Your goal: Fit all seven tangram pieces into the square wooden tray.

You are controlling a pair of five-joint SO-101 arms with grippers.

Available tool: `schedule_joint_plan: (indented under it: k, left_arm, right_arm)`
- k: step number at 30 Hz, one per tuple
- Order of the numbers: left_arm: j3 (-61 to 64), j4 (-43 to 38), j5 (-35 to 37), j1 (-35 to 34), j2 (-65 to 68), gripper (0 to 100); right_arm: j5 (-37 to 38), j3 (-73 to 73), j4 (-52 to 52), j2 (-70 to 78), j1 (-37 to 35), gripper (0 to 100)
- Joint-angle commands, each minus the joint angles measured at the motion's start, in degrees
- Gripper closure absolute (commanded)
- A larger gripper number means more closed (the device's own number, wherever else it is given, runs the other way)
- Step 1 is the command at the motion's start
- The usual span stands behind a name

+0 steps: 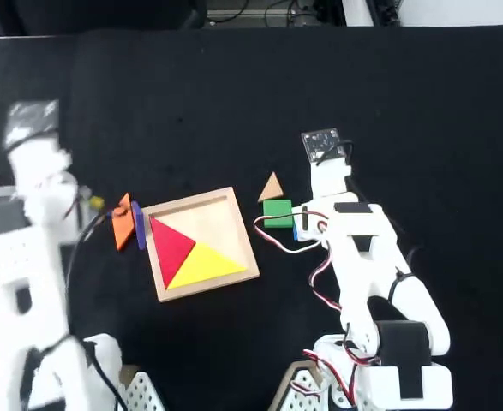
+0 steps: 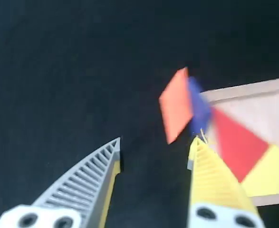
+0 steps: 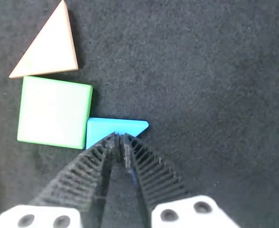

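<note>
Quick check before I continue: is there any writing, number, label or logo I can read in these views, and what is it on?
No text can be read in any view.
The red triangle, yellow triangle, green square, orange parallelogram and wooden tray carry no print.
The dark module on the right arm shows pale specks, too small to read.

The tray (image 1: pixel 187 199) holds a red triangle (image 1: pixel 170 244) and a yellow triangle (image 1: pixel 204 264) (orange piece (image 1: pixel 123 223) just outside).
</note>
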Motion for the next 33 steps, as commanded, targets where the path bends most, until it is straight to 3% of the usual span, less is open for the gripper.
schedule_joint_plan:
  k: [1, 4, 6, 9, 15, 23, 33]
  left_arm:
    - [13.4, -5.7, 0.6, -8.7, -9.6, 77]
    - [23.3, -14.0, 0.7, -11.1, -14.8, 77]
    - [26.6, -17.6, 0.8, -8.0, -17.1, 77]
    - [25.0, -16.8, 3.0, -0.3, -17.7, 76]
    - [19.4, -15.7, 19.0, 9.2, -13.1, 76]
    - [15.3, -21.0, 25.5, 11.4, 2.5, 76]
    - [10.9, -24.5, 31.3, 19.6, 9.1, 76]
  right_arm:
    - [0.3, -3.4, 0.5, 0.4, -1.0, 98.3]
    - [0.3, -3.4, 0.5, 0.4, -1.1, 98.3]
    - [0.3, -3.4, 0.5, 0.4, -1.1, 98.3]
    - [0.3, -3.3, 0.5, 0.7, -1.1, 98.3]
    - [0.4, -3.3, 1.9, 0.7, -1.0, 98.3]
    - [0.4, -3.3, 1.6, 0.8, -1.0, 98.4]
    - [0.4, -3.4, 1.6, 0.8, -1.0, 98.5]
